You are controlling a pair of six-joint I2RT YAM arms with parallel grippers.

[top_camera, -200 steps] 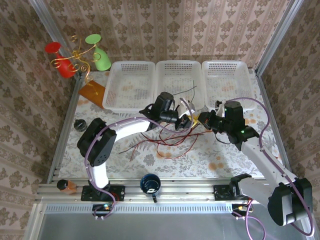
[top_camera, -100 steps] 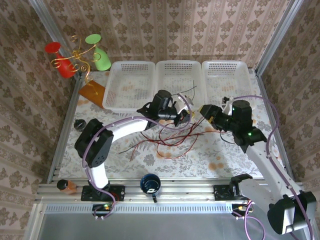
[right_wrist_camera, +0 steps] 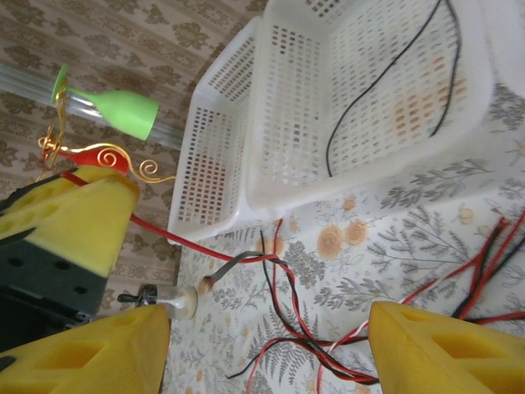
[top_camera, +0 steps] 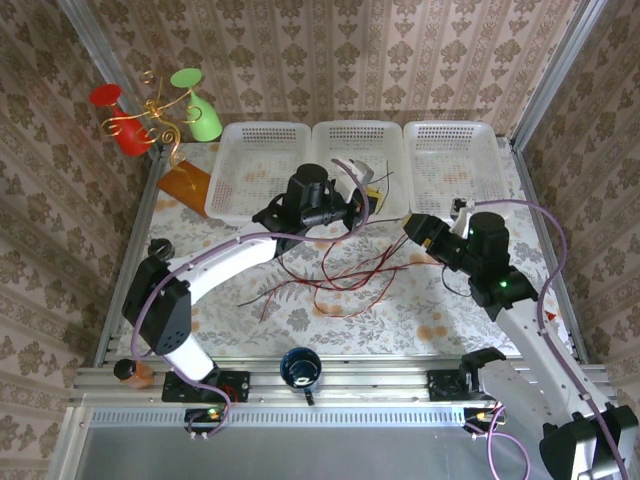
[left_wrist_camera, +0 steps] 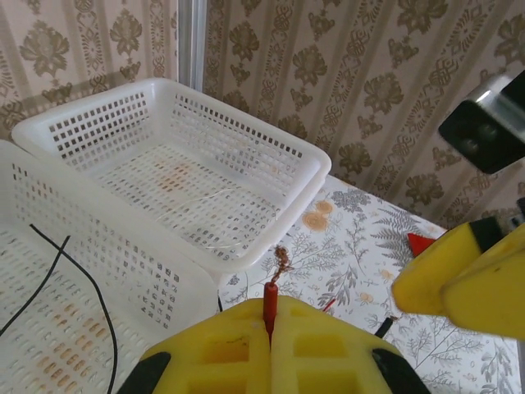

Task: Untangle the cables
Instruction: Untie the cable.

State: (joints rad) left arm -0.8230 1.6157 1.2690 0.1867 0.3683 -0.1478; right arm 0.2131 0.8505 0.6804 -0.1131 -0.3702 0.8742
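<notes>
The cables [top_camera: 345, 272] lie as a loose tangle of thin red and black wires on the flowered table [top_camera: 450, 330], in front of the baskets. My left gripper [top_camera: 362, 206] hovers by the middle basket's front edge. In its wrist view the left gripper [left_wrist_camera: 271, 316] is shut on a red cable's end [left_wrist_camera: 270, 297], bare strands poking out above the pads. That red cable [right_wrist_camera: 164, 231] runs down into the tangle [right_wrist_camera: 328, 328]. My right gripper [top_camera: 413, 226] stands open just right of the left one. In the right wrist view the right gripper [right_wrist_camera: 267, 353] holds nothing, above the tangle.
Three white baskets [top_camera: 258, 172] line the back; the middle basket [right_wrist_camera: 394, 148] holds a black wire [right_wrist_camera: 385, 82]. A red and a green glass on a gold stand [top_camera: 150, 115] are at the back left. A blue mug [top_camera: 300, 368] and a small bottle [top_camera: 132, 372] sit at the near edge.
My right gripper has opened and moved only a little. My left gripper has closed tight and carried the red cable end up and back toward the middle basket.
</notes>
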